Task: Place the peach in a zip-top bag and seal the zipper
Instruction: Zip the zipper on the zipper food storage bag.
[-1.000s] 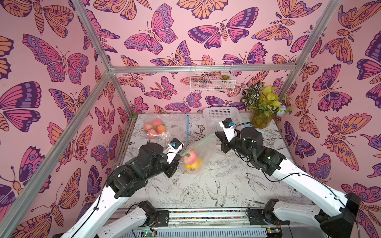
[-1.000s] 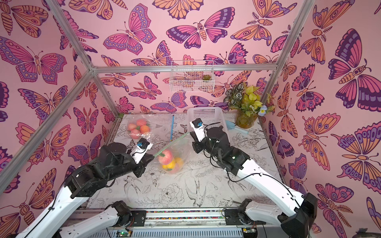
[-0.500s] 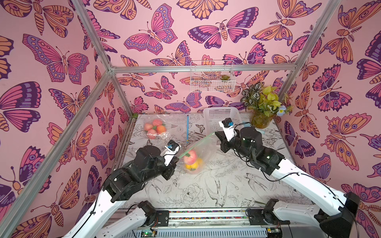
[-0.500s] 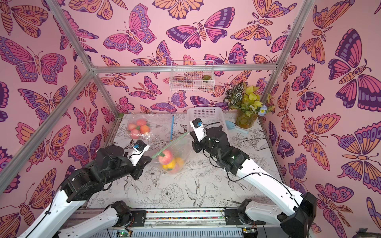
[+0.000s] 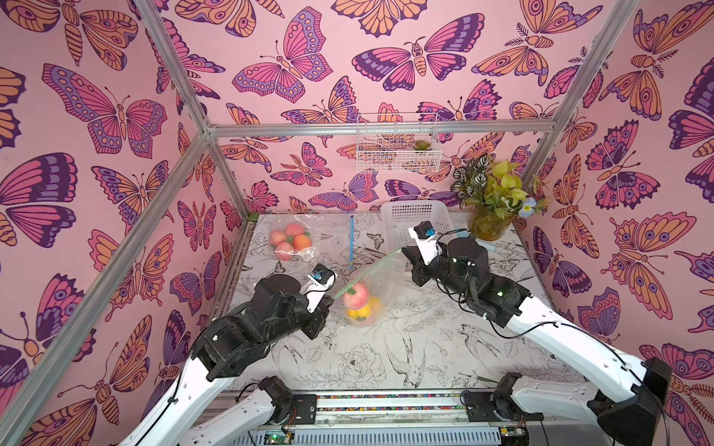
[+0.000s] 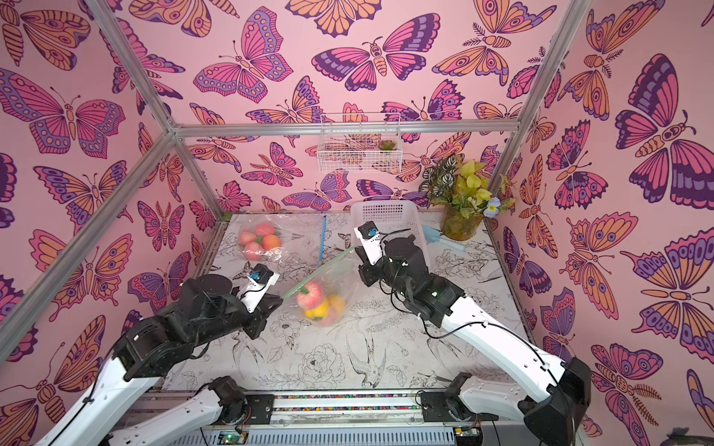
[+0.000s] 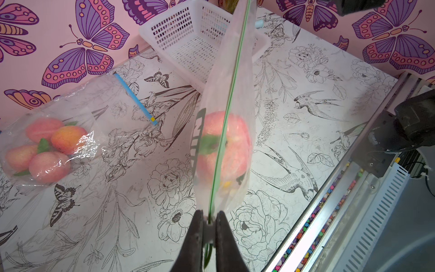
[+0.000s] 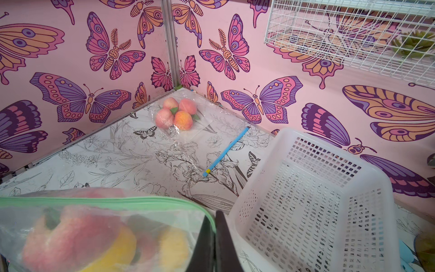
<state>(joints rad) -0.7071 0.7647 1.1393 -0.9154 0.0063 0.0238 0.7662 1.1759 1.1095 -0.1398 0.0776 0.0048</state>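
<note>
Green zipper (image 7: 231, 94) runs straight from my left end effector (image 7: 209, 215), pinched on its near end, to my right end effector (image 8: 213, 219), clamped on the far corner; peach (image 5: 356, 290) sits in the zip-top bag (image 5: 386, 270) below, nearer my left

Bright, even, diffuse light fills the scene; shadows on the worktop (image 5: 386, 359) are faint and soft. White glare glints on the crinkled wrap (image 7: 90, 141) around the spare peaches (image 7: 47, 166). In the right wrist view the bag (image 8: 94, 226) and the right end effector (image 8: 213, 215), closest to the lens, look soft and out of focus.
</note>
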